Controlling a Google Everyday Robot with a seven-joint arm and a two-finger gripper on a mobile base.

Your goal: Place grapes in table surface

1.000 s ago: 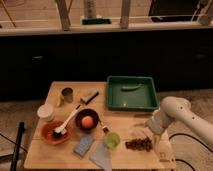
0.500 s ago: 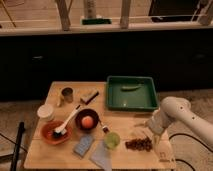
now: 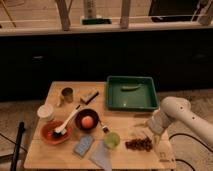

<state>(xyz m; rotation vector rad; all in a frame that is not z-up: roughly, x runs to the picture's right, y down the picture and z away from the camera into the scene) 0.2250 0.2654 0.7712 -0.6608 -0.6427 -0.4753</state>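
The grapes [image 3: 139,144], a small dark reddish bunch, lie on the light tan wooden table surface [image 3: 125,119] near its front right corner. My white arm reaches in from the right. My gripper [image 3: 148,131] hangs just above and slightly behind the grapes, at the right edge of the table. I cannot tell whether it touches the bunch.
A dark green tray [image 3: 150,102] holding a long green vegetable [image 3: 131,87] stands at the back right. A dark bowl with an orange fruit [image 3: 87,121], a green cup [image 3: 112,140], a red plate with a brush [image 3: 55,133], a blue sponge [image 3: 83,145] and cups fill the left half.
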